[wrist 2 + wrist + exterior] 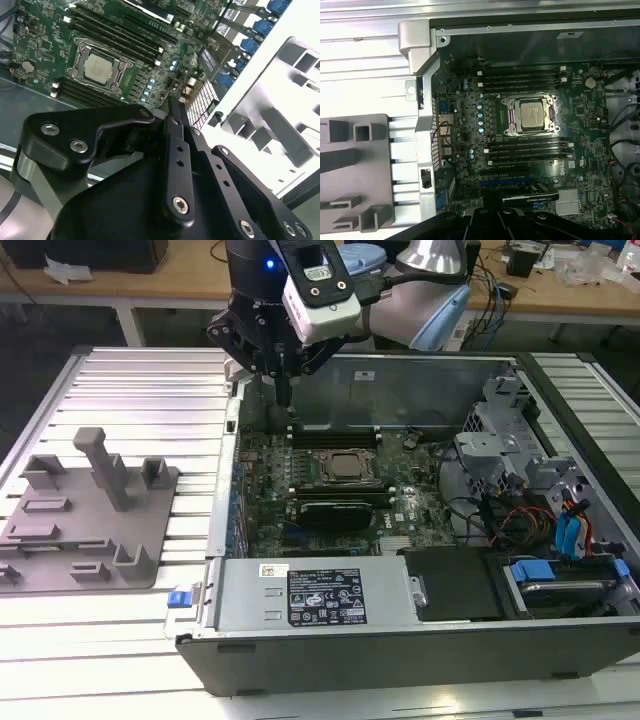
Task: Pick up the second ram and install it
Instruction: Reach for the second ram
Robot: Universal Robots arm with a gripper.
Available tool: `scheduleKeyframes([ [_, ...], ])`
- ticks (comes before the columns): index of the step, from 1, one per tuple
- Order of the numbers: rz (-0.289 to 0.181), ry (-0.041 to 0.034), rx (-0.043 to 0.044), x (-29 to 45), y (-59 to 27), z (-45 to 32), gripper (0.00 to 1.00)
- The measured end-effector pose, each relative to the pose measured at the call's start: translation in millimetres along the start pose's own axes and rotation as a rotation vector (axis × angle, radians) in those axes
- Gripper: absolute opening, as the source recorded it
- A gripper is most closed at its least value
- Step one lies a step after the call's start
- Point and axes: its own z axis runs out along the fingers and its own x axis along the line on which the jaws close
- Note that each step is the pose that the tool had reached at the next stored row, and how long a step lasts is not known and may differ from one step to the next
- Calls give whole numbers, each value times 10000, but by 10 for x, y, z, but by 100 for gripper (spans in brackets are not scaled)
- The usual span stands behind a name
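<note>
1. farthest to the exterior view's left of the gripper (pixel 284 395), and well apart from it, we see a matte grey moulded fixture (pixel 85 530) with blocky posts and shallow rectangular pockets. it lies on a table (pixel 150 390) of bright, ribbed metal slats.
2. the gripper is a black, angular linkage studded with round screw heads. it hangs above the far corner of the open case (pixel 420 380) on the exterior view's left. in the second wrist view its fingers (pixel 176 125) taper to one narrow tip, pressed together, and we see nothing between them.
3. below the gripper, the case is a grey sheet-metal box. a green motherboard (pixel 265 475) lies flat on its floor, speckled with small parts.
4. long, narrow, dark memory slots (pixel 522 80) run in two banks across the board below the gripper. we cannot tell which strip there is the second ram, nor a seated stick from a bare slot.
5. between the banks sits the square, silver-topped processor (pixel 347 468) in a metal frame.
6. beside the nearer bank lies a broad black card (pixel 340 512) with a thick body.
7. to the exterior view's right of the gripper and nearer the camera sit a silvery boxed power supply (pixel 320 590), a pale grey drive cage (pixel 500 455), tangled red and black cables (pixel 515 520) and glossy blue tabs (pixel 530 572).
</note>
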Motion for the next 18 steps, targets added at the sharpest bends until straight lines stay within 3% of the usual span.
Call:
scheduleKeyframes([
  [9,1,-1,-1,21,-2,0,8],
  [12,1,0,1,85,-7,-1,8],
  [18,0,-14,-1,304,-23,-6,8],
])
